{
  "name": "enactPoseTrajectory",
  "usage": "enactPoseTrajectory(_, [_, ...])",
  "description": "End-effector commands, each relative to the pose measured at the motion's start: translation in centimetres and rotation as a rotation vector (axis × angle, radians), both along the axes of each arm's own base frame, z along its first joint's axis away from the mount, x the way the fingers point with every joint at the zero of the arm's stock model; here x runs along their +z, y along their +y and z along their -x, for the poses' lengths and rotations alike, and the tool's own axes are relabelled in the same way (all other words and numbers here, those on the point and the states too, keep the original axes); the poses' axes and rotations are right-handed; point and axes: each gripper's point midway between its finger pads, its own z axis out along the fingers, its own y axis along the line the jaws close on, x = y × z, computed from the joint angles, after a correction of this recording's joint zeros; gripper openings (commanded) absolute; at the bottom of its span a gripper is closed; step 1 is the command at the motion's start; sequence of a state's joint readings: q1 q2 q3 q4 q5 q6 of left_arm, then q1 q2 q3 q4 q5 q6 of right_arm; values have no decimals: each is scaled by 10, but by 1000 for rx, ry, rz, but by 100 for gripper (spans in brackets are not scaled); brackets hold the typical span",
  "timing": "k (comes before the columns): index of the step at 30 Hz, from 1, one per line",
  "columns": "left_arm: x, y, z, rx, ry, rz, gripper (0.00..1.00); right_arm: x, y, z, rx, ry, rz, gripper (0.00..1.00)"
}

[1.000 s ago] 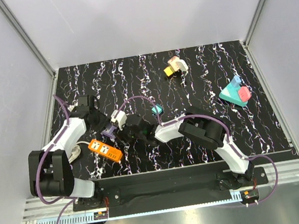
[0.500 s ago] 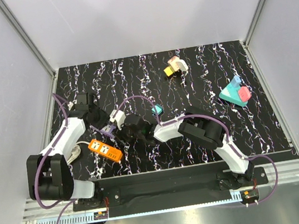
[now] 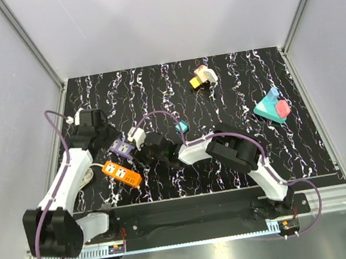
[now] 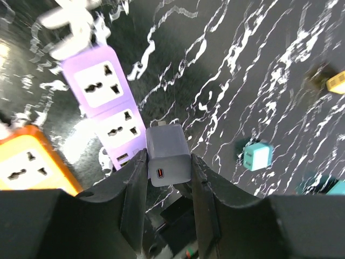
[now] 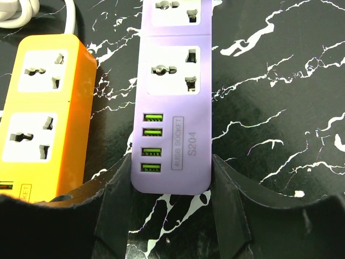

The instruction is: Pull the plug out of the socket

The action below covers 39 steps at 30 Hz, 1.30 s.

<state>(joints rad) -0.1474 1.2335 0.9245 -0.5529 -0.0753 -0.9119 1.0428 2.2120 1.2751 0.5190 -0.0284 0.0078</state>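
In the left wrist view a grey plug (image 4: 168,156) with a small USB port sits squeezed between the two fingers of my left gripper (image 4: 168,164). It hangs above the purple socket strip (image 4: 105,102), and both outlets that show there are empty. In the top view the left gripper (image 3: 97,126) is up and left of the purple socket strip (image 3: 122,148), and the plug cannot be made out there. My right gripper (image 5: 171,172) is shut on the USB end of the purple socket strip (image 5: 172,81), flat on the table. In the top view the right gripper (image 3: 140,152) is at that strip's near end.
An orange socket strip (image 3: 121,173) lies just left of the purple one, with a white cable (image 5: 21,8) beyond it. A small teal plug (image 3: 182,127) lies mid-table. A yellow and pink object (image 3: 202,77) is at the back, a teal and pink one (image 3: 273,108) on the right.
My left gripper has drawn up and to the left, away from the purple strip, taking the grey plug with it. The strip's top now shows uncovered. The right arm has not moved.
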Motion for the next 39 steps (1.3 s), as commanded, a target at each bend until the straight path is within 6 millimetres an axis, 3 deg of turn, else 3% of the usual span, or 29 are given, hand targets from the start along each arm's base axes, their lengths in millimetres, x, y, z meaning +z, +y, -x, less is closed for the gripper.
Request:
enactPoseTrajectory(1, [7, 21, 14, 39, -38, -88, 0, -70, -36, 28, 24, 111, 214, 16])
enactPoseTrajectory(4, [10, 25, 29, 41, -70, -93, 0, -66, -36, 28, 26, 113, 204, 26])
enactPoseTrajectory(8, [29, 23, 47, 16, -149, -70, 0, -57, -33, 29, 36, 101, 178, 35])
enactPoseTrajectory(12, [39, 9, 61, -64, -167, -23, 0, -50, -31, 30, 21, 121, 152, 43])
enactPoseTrajectory(16, [49, 1, 69, -113, -202, 10, 0, -41, -32, 32, 21, 115, 122, 44])
enactPoseTrajectory(19, [53, -7, 76, -151, -222, 45, 0, -33, -33, 32, 20, 102, 103, 53])
enactPoseTrajectory(20, [54, -8, 77, -156, -225, 51, 0, -30, -32, 33, 24, 97, 97, 62])
enactPoseTrajectory(22, [49, -12, 80, -177, -208, 66, 0, -25, -32, 34, 31, 98, 82, 68])
enactPoseTrajectory(24, [47, -17, 81, -187, -197, 89, 0, -17, -30, 36, 39, 95, 53, 83])
enactPoseTrajectory(25, [45, -18, 81, -193, -193, 94, 0, -14, -30, 36, 41, 96, 42, 87])
enactPoseTrajectory(26, [46, -21, 81, -198, -195, 103, 0, -9, -28, 36, 41, 90, 28, 99])
enactPoseTrajectory(29, [53, -30, 81, -220, -217, 115, 0, 11, -33, 37, 35, 72, 3, 100])
enactPoseTrajectory(32, [60, -42, 80, -245, -228, 117, 0, 40, -57, 27, -61, 9, -8, 100])
enactPoseTrajectory(35, [63, -58, 76, -271, -239, 107, 0, 66, -99, 15, -217, -36, -29, 100])
enactPoseTrajectory(36, [64, -72, 80, -319, -238, 117, 0, 72, -125, 8, -315, -55, -30, 99])
enactPoseTrajectory(38, [62, -83, 71, -319, -249, 109, 0, 76, -153, 0, -456, -31, -66, 100])
enactPoseTrajectory(39, [59, -94, 72, -343, -247, 113, 0, 80, -184, -8, -590, -49, -70, 100])
